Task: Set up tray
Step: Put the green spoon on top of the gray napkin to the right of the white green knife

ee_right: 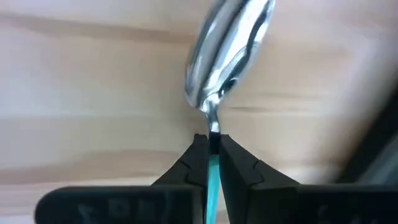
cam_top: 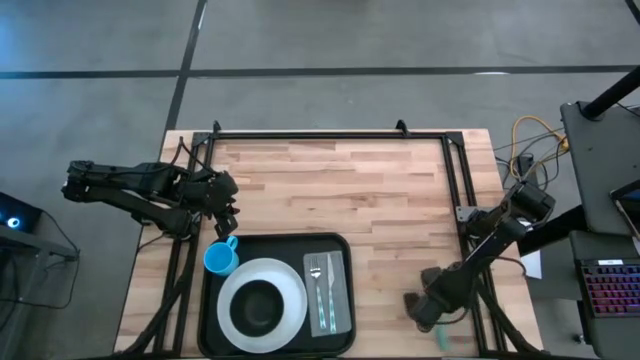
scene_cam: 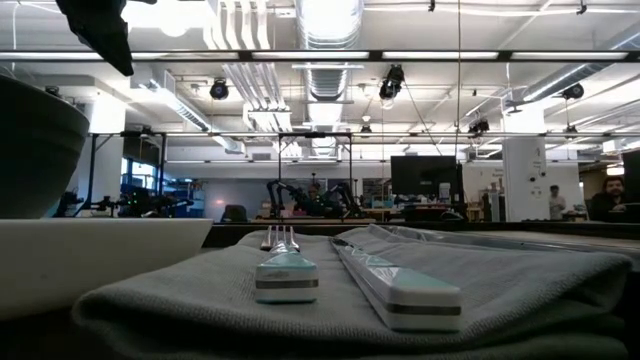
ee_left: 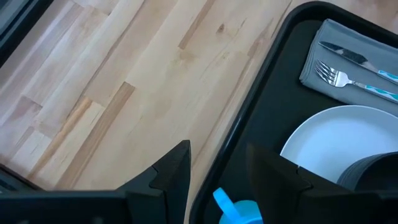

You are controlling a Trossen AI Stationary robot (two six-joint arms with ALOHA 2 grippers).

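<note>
The tray (cam_top: 207, 300) is a large black rectangle with rounded corners and a raised rim, lying at the near edge of the wooden table (cam_top: 340, 190), left of its middle. On it sits a white plate (cam_top: 232, 310) with a dark bowl (cam_top: 261, 305) in its middle, and to the right of the plate a grey napkin (cam_top: 342, 295) carrying a fork (cam_top: 314, 285) and a knife (cam_top: 331, 290), both with teal handles, side by side. A blue cup (cam_top: 221, 259) stands in the tray's far left corner, its handle pointing toward the far rim. In the low view the napkin (scene_cam: 500, 285) fills the foreground with the fork (scene_cam: 284, 268) and knife (scene_cam: 395, 283) lying on it, beside the plate's rim (scene_cam: 80, 260) and the bowl (scene_cam: 35, 150). The left arm stretches in from the table's left side, its left gripper (cam_top: 228, 215) held above the wood just beyond the tray's far left corner, near the cup; in its wrist view the fingers (ee_left: 171, 171) stand spread apart with nothing between them, over the tray's rim (ee_left: 249, 124) and the cup (ee_left: 239, 211). The right arm bends down along the table's right edge, and the right gripper (cam_top: 425, 310) is low over the wood near the front right, well apart from the tray. Its fingers (ee_right: 194, 163) are pinched together on the teal handle of a spoon (ee_right: 227, 43), whose bowl points forward over the bare table.
</note>
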